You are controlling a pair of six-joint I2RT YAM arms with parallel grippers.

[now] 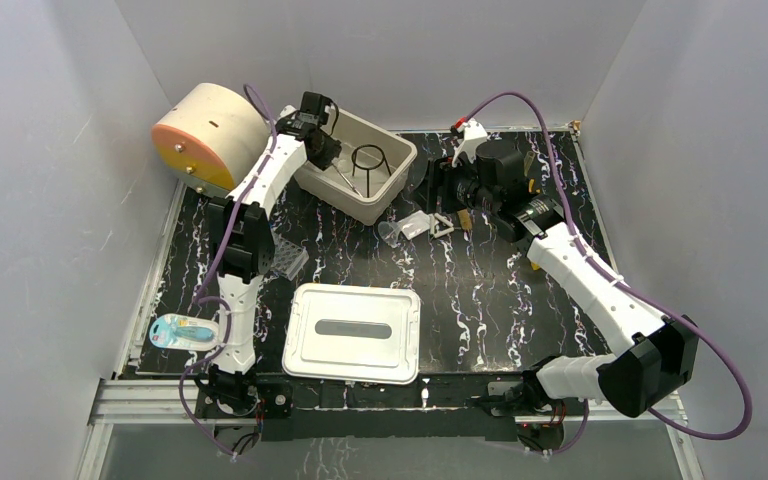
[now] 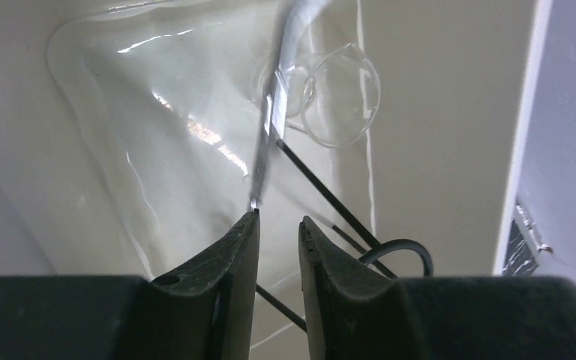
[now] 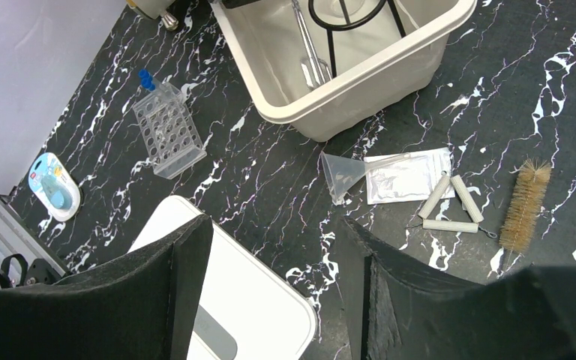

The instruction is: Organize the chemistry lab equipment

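Observation:
My left gripper (image 1: 322,140) reaches into the cream bin (image 1: 400,160). In the left wrist view its jaws (image 2: 279,221) stand slightly apart with nothing between them. A blurred metal forceps (image 2: 270,127) lies just past the left fingertip. A clear beaker (image 2: 343,94) and the black wire ring stand (image 2: 330,199) lie on the bin floor. My right gripper (image 3: 270,225) is wide open and empty above the table. Below it lie a clear funnel (image 3: 341,174), a tan-bristled brush (image 3: 525,206), a triangle of white tubes (image 3: 450,206) and a clear rack (image 3: 166,127) holding a blue-capped vial (image 3: 146,77).
A white lid (image 1: 353,332) lies at the near middle. A clear packet (image 3: 409,176) lies beside the funnel. A blue blister pack (image 1: 182,332) sits at the near left. The big cream cylinder (image 1: 208,135) stands at the far left against the bin. White walls enclose the table.

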